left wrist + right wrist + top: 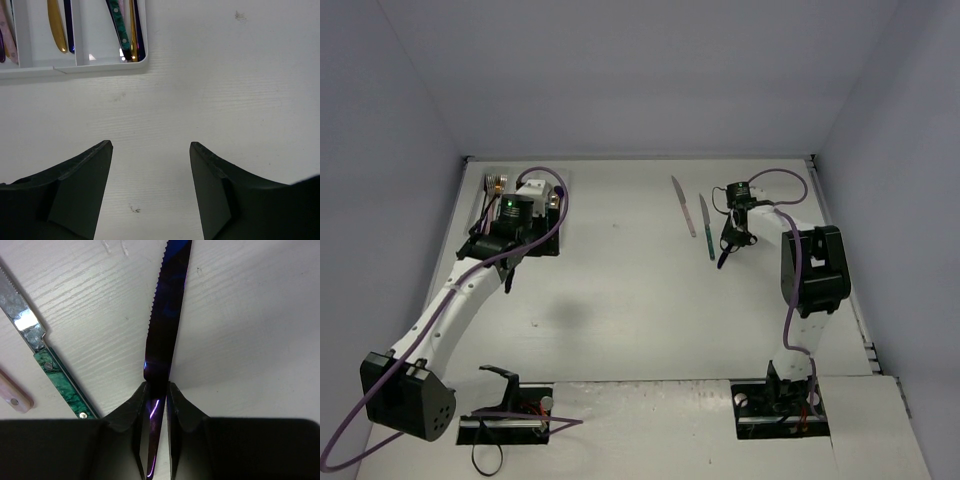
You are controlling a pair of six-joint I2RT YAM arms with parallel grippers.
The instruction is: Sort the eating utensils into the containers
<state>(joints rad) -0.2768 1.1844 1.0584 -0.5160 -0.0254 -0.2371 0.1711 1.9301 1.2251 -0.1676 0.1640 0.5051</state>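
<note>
The right pincer (156,390) is closed tight on a dark blue knife (167,315), its fingers (131,407) pressed against both sides. Whether the knife is clear of the table (250,315) I cannot tell. The left pincer (150,147) stands partly open and holds nothing, near the white tray (100,66).

Only the right wrist view shows the grip, with a teal-handled knife (60,375) and a pink handle (12,396) lying beside it. The left wrist view shows inside the tray: a gold handle (56,27) in one compartment, a teal handle (119,25) in the next. From above, the tray sits far left and the held knife far right.
</note>
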